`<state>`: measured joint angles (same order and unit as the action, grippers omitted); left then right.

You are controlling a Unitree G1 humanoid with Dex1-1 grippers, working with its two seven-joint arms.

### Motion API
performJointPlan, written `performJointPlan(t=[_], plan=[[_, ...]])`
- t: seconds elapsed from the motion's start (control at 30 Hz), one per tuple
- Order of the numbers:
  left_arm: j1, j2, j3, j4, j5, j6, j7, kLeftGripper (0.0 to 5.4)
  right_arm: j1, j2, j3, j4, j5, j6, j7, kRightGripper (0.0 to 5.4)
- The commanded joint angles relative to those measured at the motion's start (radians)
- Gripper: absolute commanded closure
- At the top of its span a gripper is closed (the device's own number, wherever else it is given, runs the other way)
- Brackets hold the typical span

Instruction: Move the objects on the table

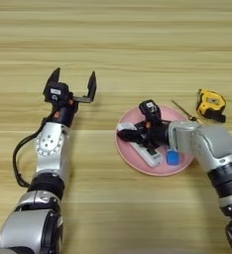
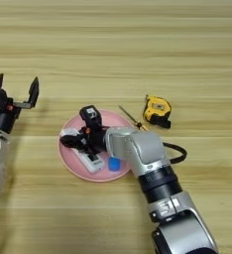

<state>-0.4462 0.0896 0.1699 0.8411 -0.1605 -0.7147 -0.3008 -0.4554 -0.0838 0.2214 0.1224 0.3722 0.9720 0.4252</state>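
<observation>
Remote (image 1: 144,151) and blue tube (image 1: 173,158) lie on the plate (image 1: 133,156); tape measure (image 1: 210,104) and stick (image 1: 183,111) wait beside it. My right gripper (image 1: 138,130) is over the plate, spread I cannot tell; my left gripper (image 1: 74,83) gapes wide.

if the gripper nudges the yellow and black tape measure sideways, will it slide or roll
Likely slide, not roll: the tape measure looks boxy and seems to rest on a flat side on the table. Its compact, solid-looking case suggests it is stiff and fairly heavy for its size. The thin stick beside it would probably be pushed along.

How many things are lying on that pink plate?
2 that I can see: a white remote and a blue tube beside it. The right end effector covers part of the pink plate, so more may hide.
</observation>
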Motion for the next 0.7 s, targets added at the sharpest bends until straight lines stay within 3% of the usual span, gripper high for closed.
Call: performJointPlan(t=[0.03, 0.37, 0.7], plan=[[-0.008, -0.002, -0.005, 0.007, 0.005, -0.002, 0.002, 0.00, -0.004, 0.001, -0.005, 0.021, -0.010, 0.021, -0.001, 2.48], [-0.012, -0.001, -0.004, 0.011, 0.004, -0.002, 0.001, 0.00, -0.033, -0.002, -0.048, -0.001, -0.002, 0.004, -0.005, 2.48], [-0.015, 0.002, -0.004, 0.010, 0.003, -0.001, -0.004, 0.00, -0.094, -0.002, -0.163, -0.089, 0.036, 0.005, -0.017, 2.48]])
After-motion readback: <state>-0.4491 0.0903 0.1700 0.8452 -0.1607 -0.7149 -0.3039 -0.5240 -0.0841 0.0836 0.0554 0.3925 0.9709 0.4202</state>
